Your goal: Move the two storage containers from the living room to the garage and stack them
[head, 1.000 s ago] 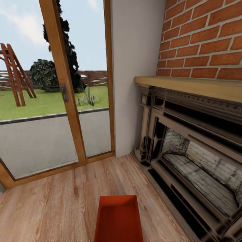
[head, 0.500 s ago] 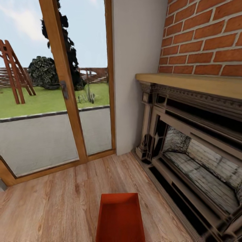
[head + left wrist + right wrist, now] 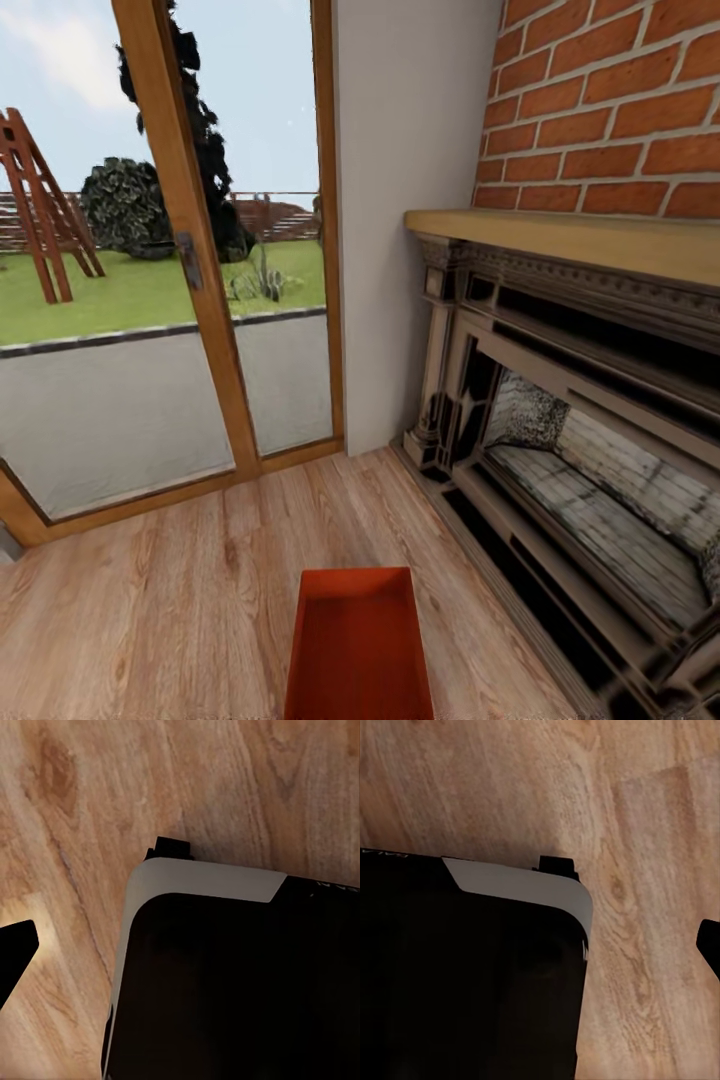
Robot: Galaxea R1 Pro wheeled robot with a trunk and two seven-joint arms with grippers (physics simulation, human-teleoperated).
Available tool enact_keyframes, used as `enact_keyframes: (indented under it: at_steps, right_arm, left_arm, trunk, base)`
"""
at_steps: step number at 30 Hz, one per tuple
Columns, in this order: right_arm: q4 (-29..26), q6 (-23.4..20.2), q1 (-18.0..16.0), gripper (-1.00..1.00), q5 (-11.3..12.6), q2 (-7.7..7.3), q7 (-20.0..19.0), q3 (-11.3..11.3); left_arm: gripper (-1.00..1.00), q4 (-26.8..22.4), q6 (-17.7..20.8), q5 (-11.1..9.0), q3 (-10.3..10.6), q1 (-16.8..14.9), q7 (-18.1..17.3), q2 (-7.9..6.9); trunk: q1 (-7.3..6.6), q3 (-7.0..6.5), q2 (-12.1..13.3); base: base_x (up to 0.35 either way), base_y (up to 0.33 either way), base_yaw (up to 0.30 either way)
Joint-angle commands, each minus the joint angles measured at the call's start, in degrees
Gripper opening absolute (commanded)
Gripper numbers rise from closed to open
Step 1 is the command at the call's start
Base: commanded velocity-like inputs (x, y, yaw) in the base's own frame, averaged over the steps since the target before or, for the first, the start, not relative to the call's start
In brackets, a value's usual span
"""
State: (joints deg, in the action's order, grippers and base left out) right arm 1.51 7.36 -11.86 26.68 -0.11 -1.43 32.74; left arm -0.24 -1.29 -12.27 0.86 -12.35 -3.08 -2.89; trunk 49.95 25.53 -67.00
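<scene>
While the orange box (image 3: 358, 645) sits on the wood floor (image 3: 180, 610) (by the fireplace (image 3: 560, 440)), I cannot tell either gripper's state.

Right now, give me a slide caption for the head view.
Orange-red storage container on the wood-plank floor, between glass doors and brick fireplace.

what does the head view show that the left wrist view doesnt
Head view alone: an orange-red storage container on the floor, the ornate fireplace under red brick, and the glass doors onto a lawn.

Left wrist view alone: a dark body with a pale rounded edge, seen close, and a dark tip.

Both: the light wood-plank floor.
</scene>
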Motion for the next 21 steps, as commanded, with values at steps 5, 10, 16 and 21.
enact_keyframes:
  at_steps: [5,10,16,21]
  right_arm:
    - [0.2,0.3,-0.1,1.00,0.6,-0.03,-0.2,0.5]
    - [0.2,0.3,-0.1,1.00,0.6,-0.08,-0.2,0.5]
    - [0.2,0.3,-0.1,1.00,0.6,-0.07,-0.2,0.5]
    - [0.2,0.3,-0.1,1.00,0.7,-0.06,-0.2,0.5]
  left_arm:
    - [1.00,0.1,-0.1,-0.5,0.1,0.0,-0.3,-0.01]
    - [1.00,0.1,-0.1,-0.5,0.1,0.0,-0.3,-0.01]
    - [1.00,0.1,-0.1,-0.5,0.1,0.0,-0.3,-0.01]
    - [1.00,0.1,-0.1,-0.5,0.1,0.0,-0.3,-0.01]
  trunk:
    - [0.00,0.48,0.0]
    - [0.00,0.93,0.0]
    - [0.00,1.49,0.0]
    - [0.00,1.95,0.0]
  base:
    - [0.000,0.000,0.000]
    - [0.000,0.000,0.000]
    - [0.000,0.000,0.000]
    - [0.000,0.000,0.000]
